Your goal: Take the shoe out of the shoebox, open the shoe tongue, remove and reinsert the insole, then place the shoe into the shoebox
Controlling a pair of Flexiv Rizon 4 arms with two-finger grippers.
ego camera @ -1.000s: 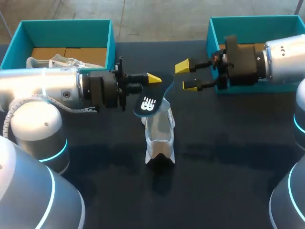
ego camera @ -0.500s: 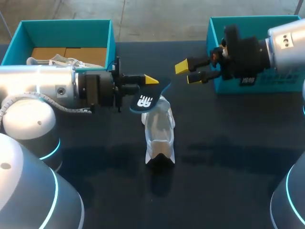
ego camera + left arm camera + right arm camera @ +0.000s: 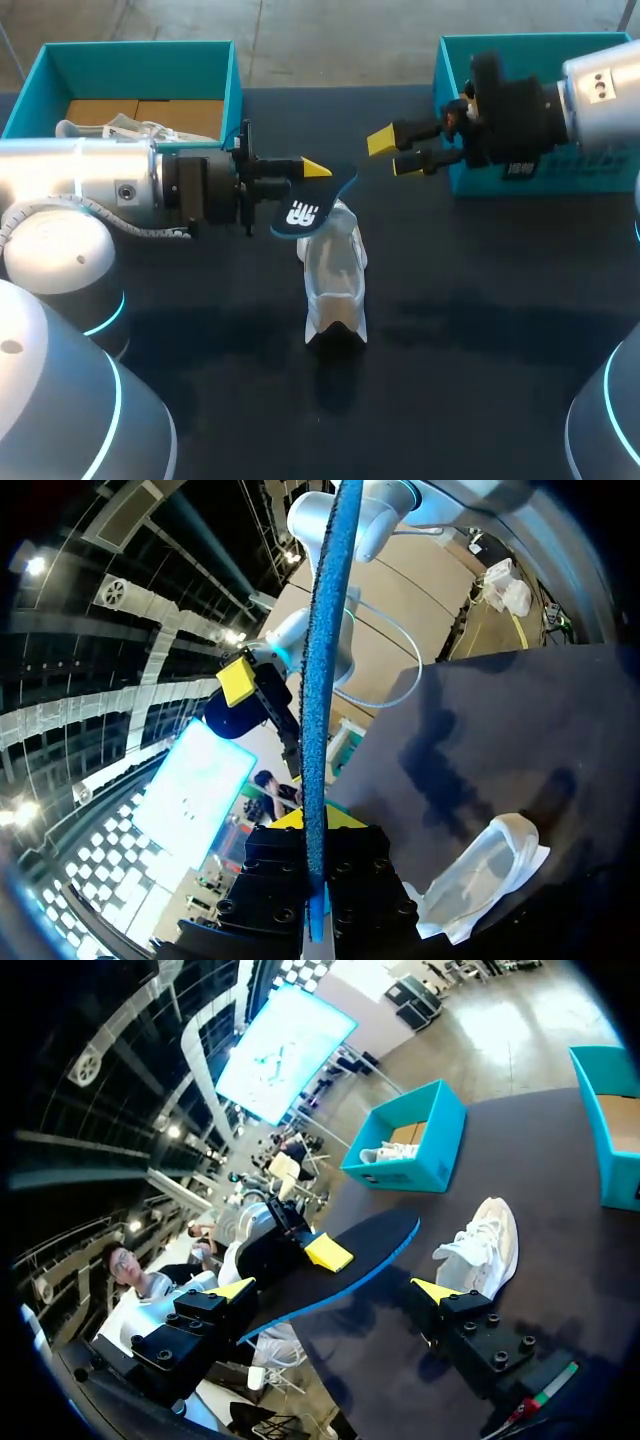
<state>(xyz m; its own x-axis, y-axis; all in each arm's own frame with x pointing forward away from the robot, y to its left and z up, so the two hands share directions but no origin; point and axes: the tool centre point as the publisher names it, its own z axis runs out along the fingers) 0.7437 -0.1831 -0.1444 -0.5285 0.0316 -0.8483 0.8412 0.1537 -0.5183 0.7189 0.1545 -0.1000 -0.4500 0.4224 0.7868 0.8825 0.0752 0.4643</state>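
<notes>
My left gripper (image 3: 316, 170) is shut on the dark insole (image 3: 312, 205) with a white logo, holding it flat above the toe end of the white shoe (image 3: 335, 285). The shoe lies on the black table, heel toward me. In the left wrist view the insole (image 3: 322, 680) runs edge-on as a blue strip out from between the fingers, with the shoe (image 3: 485, 875) below it. My right gripper (image 3: 393, 153) stands open just right of the insole's free end, not touching it. In the right wrist view the insole (image 3: 345, 1260) lies ahead between the spread fingers, and the shoe (image 3: 485, 1245) is beyond.
A teal shoebox (image 3: 140, 65) at the back left holds another white shoe (image 3: 130, 128). A second teal box (image 3: 445, 70) stands at the back right, behind my right arm. The black table (image 3: 480, 310) stretches toward the front.
My left arm drew the insole slightly left and back. My right gripper rose a little and turned, bringing its fingertips closer in line. Over the last half second little has moved.
</notes>
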